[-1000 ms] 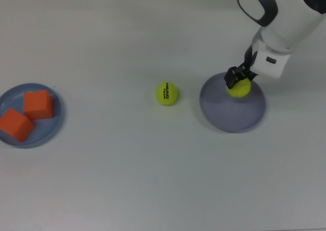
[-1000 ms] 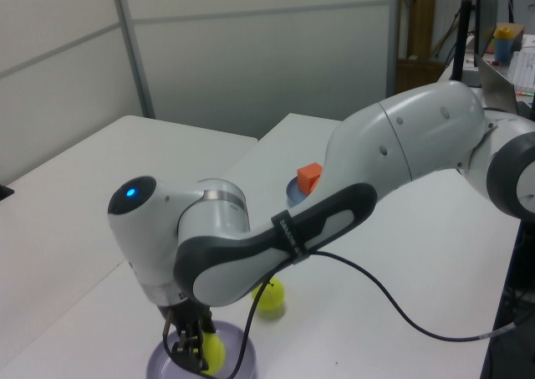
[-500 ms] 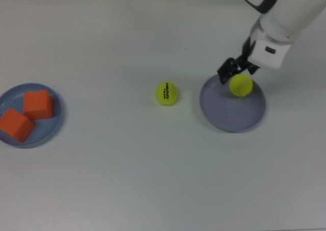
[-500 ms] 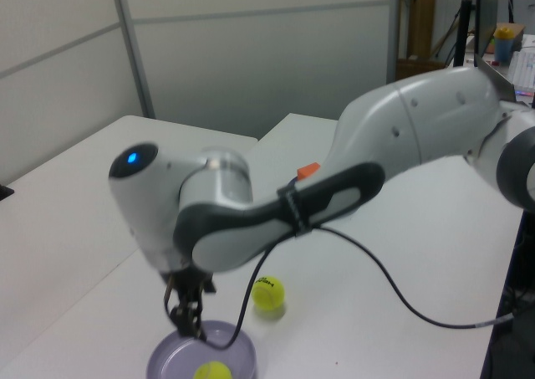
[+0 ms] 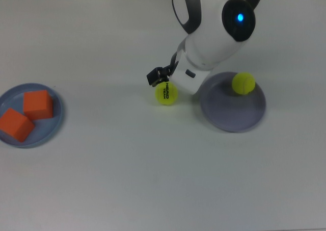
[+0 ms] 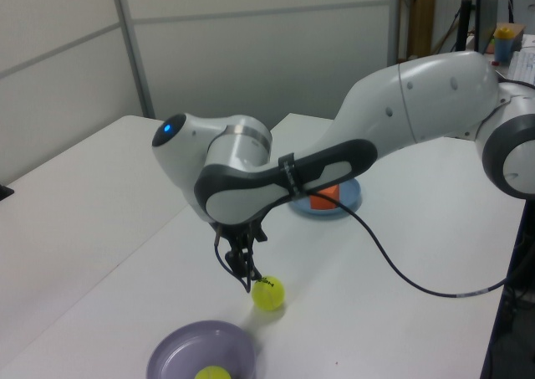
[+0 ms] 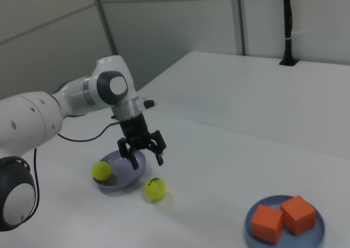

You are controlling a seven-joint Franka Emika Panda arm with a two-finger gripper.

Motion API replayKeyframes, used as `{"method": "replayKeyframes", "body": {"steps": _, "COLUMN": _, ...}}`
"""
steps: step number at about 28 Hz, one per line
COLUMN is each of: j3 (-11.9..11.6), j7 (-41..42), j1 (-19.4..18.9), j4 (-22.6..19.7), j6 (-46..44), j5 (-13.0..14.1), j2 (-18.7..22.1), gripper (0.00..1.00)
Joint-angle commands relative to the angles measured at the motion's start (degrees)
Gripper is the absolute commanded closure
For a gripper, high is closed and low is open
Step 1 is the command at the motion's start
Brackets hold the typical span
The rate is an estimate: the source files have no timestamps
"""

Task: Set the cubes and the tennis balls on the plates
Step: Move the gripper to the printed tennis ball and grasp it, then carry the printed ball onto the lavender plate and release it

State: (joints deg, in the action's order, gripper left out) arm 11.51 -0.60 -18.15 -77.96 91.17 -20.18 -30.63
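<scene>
Hovering just above the printed tennis ball (image 5: pixel 166 93), the gripper (image 7: pixel 144 154) is seen with its fingers spread wide and nothing held between them. That ball sits on the bare table (image 5: pixel 153 180), just beside the purple plate (image 5: pixel 233 113) but not on it, with its black lettering turned up and running roughly top to bottom in the top view. The plain ball (image 5: pixel 243 83) is parked near the rim of the purple plate, on the top view's upper right side. Both orange cubes (image 5: pixel 28 113) are sat side by side on the blue plate (image 5: pixel 51 126), way over at the top view's left edge. Plenty of open tabletop is left between the two plates and toward the top view's bottom.
</scene>
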Motion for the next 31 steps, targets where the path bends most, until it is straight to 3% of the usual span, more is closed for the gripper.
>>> {"method": "replayKeyframes", "body": {"steps": 1, "j3": -0.9, "j7": -0.1, "j1": -1.3, "j4": -1.5, "j6": -0.8, "j5": 0.2, "j2": -1.2, "gripper": 0.0}}
{"method": "replayKeyframes", "body": {"steps": 8, "j3": -2.1, "j7": -0.1, "j1": -1.2, "j4": -1.9, "j6": 0.0, "j5": -0.1, "j2": -4.4, "gripper": 0.0}}
{"method": "replayKeyframes", "body": {"steps": 14, "j3": -2.3, "j7": -0.2, "j1": -1.2, "j4": -1.9, "j6": 0.2, "j5": -2.1, "j2": -5.8, "gripper": 0.0}}
{"method": "replayKeyframes", "body": {"steps": 15, "j3": -2.3, "j7": -0.1, "j1": -1.2, "j4": -1.9, "j6": 0.2, "j5": -2.1, "j2": -5.9, "gripper": 0.07}}
{"method": "replayKeyframes", "body": {"steps": 16, "j3": -2.3, "j7": 0.0, "j1": -1.2, "j4": -1.9, "j6": 0.2, "j5": -2.1, "j2": -5.9, "gripper": 0.22}}
{"method": "replayKeyframes", "body": {"steps": 18, "j3": -2.3, "j7": 0.2, "j1": -1.2, "j4": -1.8, "j6": 0.3, "j5": -1.8, "j2": -5.9, "gripper": 0.68}}
{"method": "replayKeyframes", "body": {"steps": 20, "j3": -2.2, "j7": -0.2, "j1": -1.2, "j4": -1.4, "j6": 0.8, "j5": -1.2, "j2": -5.8, "gripper": 0.97}}
{"method": "replayKeyframes", "body": {"steps": 23, "j3": -1.8, "j7": -0.3, "j1": -1.3, "j4": -1.0, "j6": 1.1, "j5": -1.4, "j2": -5.5, "gripper": 1.0}}
{"method": "replayKeyframes", "body": {"steps": 27, "j3": -1.4, "j7": -0.1, "j1": -1.5, "j4": 2.8, "j6": 1.9, "j5": 0.1, "j2": -5.1, "gripper": 1.0}}
{"method": "replayKeyframes", "body": {"steps": 31, "j3": 1.6, "j7": -0.2, "j1": -1.9, "j4": 3.6, "j6": 3.6, "j5": 0.1, "j2": -3.8, "gripper": 1.0}}
